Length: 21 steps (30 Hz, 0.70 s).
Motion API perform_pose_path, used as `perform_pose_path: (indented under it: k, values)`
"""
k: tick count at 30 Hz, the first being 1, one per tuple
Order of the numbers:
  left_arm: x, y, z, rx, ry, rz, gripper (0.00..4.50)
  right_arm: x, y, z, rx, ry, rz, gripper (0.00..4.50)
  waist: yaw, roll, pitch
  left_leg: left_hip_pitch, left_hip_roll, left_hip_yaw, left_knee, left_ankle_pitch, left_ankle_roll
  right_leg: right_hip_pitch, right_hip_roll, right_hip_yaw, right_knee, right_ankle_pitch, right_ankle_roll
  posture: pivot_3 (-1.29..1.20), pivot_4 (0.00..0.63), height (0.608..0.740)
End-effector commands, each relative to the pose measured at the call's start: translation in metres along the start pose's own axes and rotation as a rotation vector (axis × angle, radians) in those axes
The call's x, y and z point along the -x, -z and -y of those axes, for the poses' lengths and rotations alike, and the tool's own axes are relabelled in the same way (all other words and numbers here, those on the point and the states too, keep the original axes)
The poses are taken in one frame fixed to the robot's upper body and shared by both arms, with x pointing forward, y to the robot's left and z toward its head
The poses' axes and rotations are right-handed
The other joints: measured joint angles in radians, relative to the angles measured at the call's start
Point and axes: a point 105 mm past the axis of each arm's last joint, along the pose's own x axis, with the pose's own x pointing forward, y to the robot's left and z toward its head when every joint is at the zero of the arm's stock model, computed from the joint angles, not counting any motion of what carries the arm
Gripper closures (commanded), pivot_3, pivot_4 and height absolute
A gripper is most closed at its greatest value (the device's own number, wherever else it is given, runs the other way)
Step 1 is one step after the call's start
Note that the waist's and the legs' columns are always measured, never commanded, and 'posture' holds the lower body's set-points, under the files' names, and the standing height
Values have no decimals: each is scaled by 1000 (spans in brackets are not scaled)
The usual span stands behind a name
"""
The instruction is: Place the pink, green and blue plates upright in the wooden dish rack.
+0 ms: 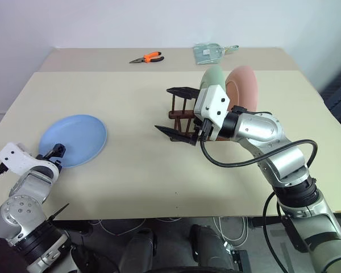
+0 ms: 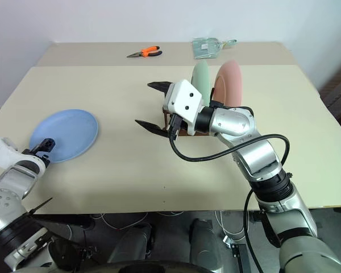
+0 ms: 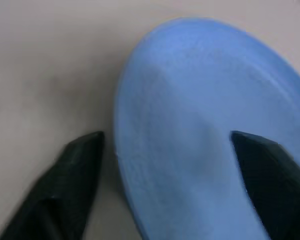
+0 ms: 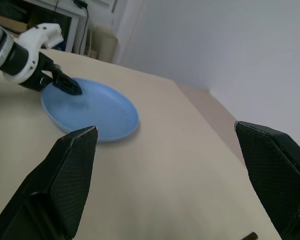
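From the head cam the green plate point(image 1: 212, 79) and pink plate point(image 1: 242, 88) stand upright in the wooden dish rack point(image 1: 181, 114), mostly hidden behind the right hand point(image 1: 178, 111), which hovers wide open and empty. The blue plate point(image 1: 74, 139) lies flat on the worktop point(image 1: 136, 165). In the left wrist view the left hand point(image 3: 170, 175) sits open, one finger over the plate and one beside its rim, contact hard to judge; the right wrist view shows it at the plate's edge too.

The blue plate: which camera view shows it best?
The left eye view: the blue plate lies whole and flat on the table, the left gripper at its rim. The right eye view matches; the right wrist view shows it slanted; the left wrist view, one part.
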Motion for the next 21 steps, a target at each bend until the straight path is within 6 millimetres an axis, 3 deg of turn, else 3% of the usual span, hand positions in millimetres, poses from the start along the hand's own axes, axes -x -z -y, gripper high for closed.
perform_pose_path:
  k: [1,3,5,7,9,12,17,19,21]
  values:
    - [-3,-4,5,52,13,5,2407,2,-5,0,11,-6,9,0,0,0,0,0,0,0,0,0,0,0,0,0,0,0,0,0,150,740]
    - [-6,-9,24,24,89,33,3428,3,-4,-2,10,-17,-7,0,3,0,0,0,0,0,0,0,0,0,0,0,0,0,0,0,150,740]
    - [-1,-22,60,-30,253,108,4464,1,-4,-2,42,-16,-14,0,5,-1,0,0,-1,0,1,0,0,0,0,0,0,0,0,0,150,740]
    - [16,-37,107,-95,470,200,4464,-4,-7,-3,102,-13,-14,0,7,-3,1,-1,-1,0,1,0,0,0,0,0,-1,0,0,0,150,740]
    - [33,-45,142,-185,618,253,4464,-10,-10,-7,177,-33,-14,0,5,-4,1,-1,-1,0,1,0,-1,0,0,0,-1,0,-1,0,150,740]
    - [52,-48,180,-347,765,298,4464,-23,-9,-10,318,-41,-27,0,-5,-3,1,-1,0,1,-1,0,-1,-1,0,0,-1,0,-1,0,150,740]
    - [76,-51,218,-472,914,334,4464,-47,6,-4,542,-12,-88,0,-10,-2,1,1,0,3,-3,1,-1,-2,1,2,0,1,-1,0,150,740]
    - [81,-52,225,-491,944,335,4464,-53,10,0,588,15,-103,0,-9,-2,1,0,0,3,-2,1,-1,-3,1,2,0,1,-1,0,150,740]
    - [86,-54,229,-477,964,335,4500,-57,14,3,645,24,-119,564,-6,-2,1,-1,0,3,-2,1,-2,-3,1,2,0,1,-1,0,150,740]
